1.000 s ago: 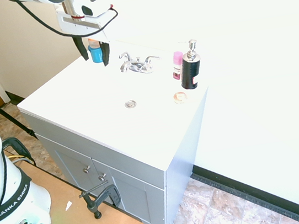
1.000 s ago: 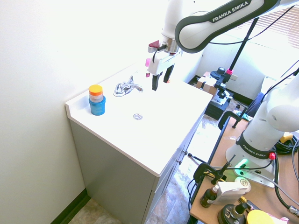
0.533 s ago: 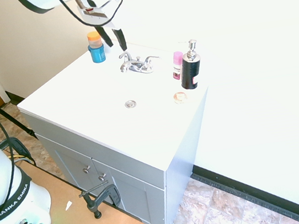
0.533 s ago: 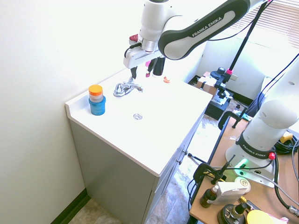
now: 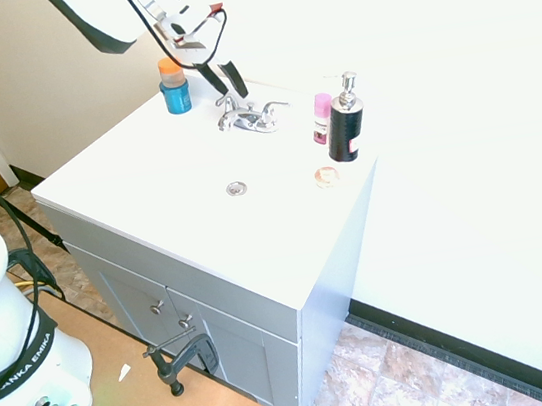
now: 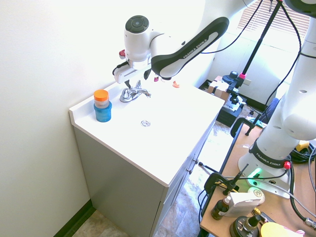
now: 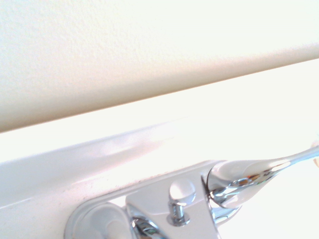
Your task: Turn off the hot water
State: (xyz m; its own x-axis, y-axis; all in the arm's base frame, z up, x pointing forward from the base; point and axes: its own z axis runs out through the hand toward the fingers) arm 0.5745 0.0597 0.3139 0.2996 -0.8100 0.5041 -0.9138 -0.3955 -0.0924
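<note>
With the fingers [image 5: 222, 79] apart at the left lever [image 5: 224, 101], upper centre of the first exterior view, contact can't be confirmed. Tap [image 5: 251, 120] sits on white counter [image 5: 188, 184]; blue tub [image 5: 177, 98] left, black dispenser [image 5: 345, 124] right.

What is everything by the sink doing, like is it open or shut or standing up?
gripper: open, at the tap's left lever
left lever: sticking up and back
right lever: pointing out sideways
black soap bottle: standing upright
pink bottle: upright, cap on
orange-lidded jar: lid on, upright on the blue tub
cabinet doors: shut
</note>
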